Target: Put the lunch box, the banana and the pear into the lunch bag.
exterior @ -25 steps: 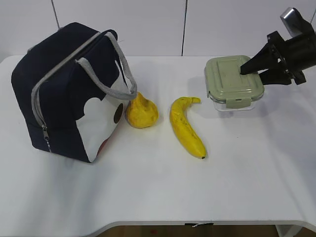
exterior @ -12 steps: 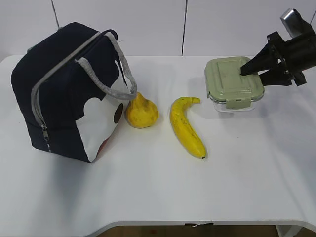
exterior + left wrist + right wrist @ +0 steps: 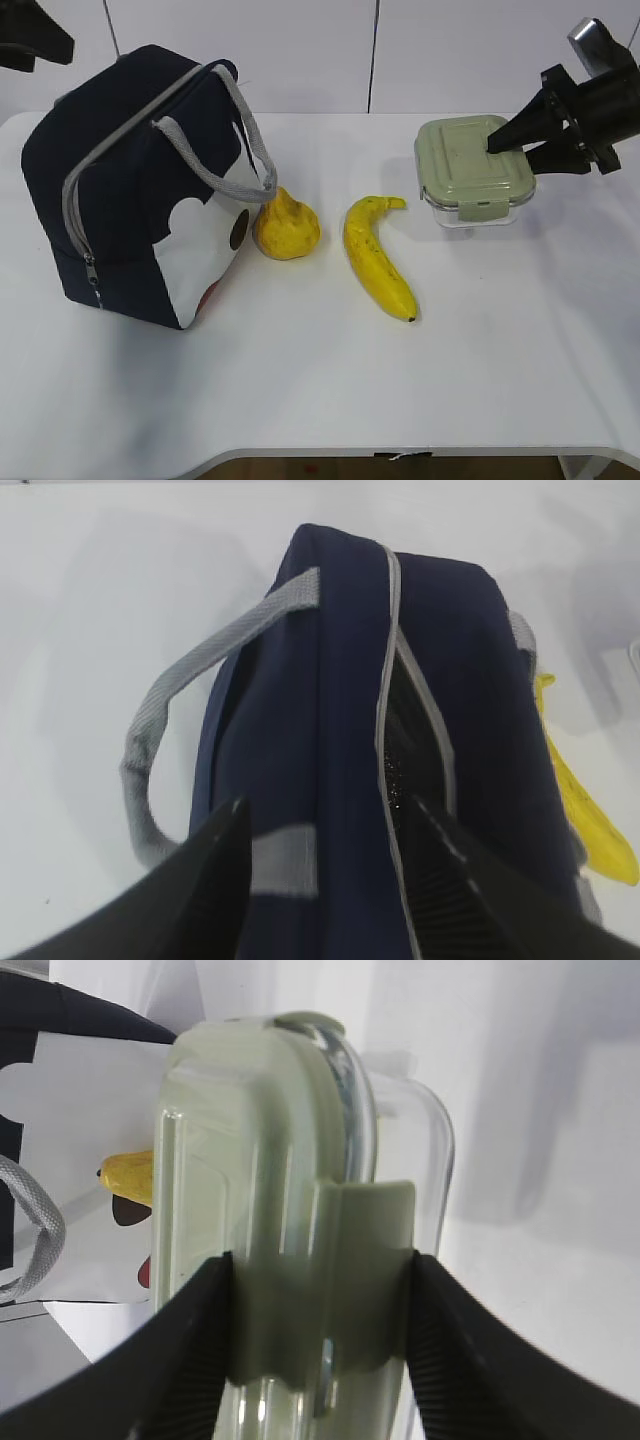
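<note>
In the exterior view, your right gripper (image 3: 510, 140) is holding the lunch box (image 3: 474, 167) still, right of the lunch bag (image 3: 140, 190); the pear (image 3: 287, 226) and banana (image 3: 378, 255) are lying between them on the tabletop (image 3: 320, 380). In the left wrist view, the left fingers (image 3: 215, 875) are hovering wide over the partly unzipped lunch bag. In the right wrist view, the fingers (image 3: 195, 1350) are straddling the lunch box's side clip (image 3: 355, 1270); next, hold the box steady until the bag is open.

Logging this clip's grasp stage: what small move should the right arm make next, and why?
Probably just hold still. The right gripper has its fingers pressed on both sides of the clear lunch box with the sage-green lid, which is held above the white table, and the navy fabric lunch bag is partly unzipped.
</note>
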`<state>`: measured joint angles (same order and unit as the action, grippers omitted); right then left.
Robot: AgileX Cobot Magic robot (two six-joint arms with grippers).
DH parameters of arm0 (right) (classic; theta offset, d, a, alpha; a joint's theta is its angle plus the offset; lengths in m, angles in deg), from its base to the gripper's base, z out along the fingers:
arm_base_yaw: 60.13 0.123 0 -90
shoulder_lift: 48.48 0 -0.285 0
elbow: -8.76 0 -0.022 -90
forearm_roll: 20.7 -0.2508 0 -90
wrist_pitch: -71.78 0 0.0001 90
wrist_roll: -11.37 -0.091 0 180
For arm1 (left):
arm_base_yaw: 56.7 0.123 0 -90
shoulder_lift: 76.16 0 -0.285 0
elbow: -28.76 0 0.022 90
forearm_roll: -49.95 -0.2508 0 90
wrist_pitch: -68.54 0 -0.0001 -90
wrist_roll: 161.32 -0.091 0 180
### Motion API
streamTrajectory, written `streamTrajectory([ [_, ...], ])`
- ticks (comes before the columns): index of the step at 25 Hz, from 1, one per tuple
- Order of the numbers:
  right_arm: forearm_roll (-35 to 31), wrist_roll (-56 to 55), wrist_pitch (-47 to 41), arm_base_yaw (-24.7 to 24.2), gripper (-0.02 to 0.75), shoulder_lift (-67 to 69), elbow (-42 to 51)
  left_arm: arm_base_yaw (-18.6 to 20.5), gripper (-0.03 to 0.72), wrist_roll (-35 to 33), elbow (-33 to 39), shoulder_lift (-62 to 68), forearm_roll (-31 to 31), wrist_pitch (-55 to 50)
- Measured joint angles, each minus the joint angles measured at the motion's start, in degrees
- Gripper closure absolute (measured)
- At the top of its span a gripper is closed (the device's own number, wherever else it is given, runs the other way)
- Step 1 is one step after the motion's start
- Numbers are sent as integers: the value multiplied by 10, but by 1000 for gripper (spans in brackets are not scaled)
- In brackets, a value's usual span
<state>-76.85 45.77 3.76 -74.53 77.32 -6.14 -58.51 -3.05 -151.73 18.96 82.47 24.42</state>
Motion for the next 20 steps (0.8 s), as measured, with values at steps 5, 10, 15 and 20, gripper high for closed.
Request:
streamTrajectory([
  [5, 0, 0, 0, 0, 340, 0, 0, 0, 306, -22, -72, 83, 11, -31],
  [10, 0, 0, 0, 0, 341, 0, 0, 0, 305, -27, -104, 139, 17, -39],
  [15, 0, 0, 0, 0, 342, 0, 0, 0, 342, -27, -106, 166, 24, -42],
  [20, 0, -4, 0, 0, 342, 0, 0, 0, 619, -29, -106, 166, 48, -42],
])
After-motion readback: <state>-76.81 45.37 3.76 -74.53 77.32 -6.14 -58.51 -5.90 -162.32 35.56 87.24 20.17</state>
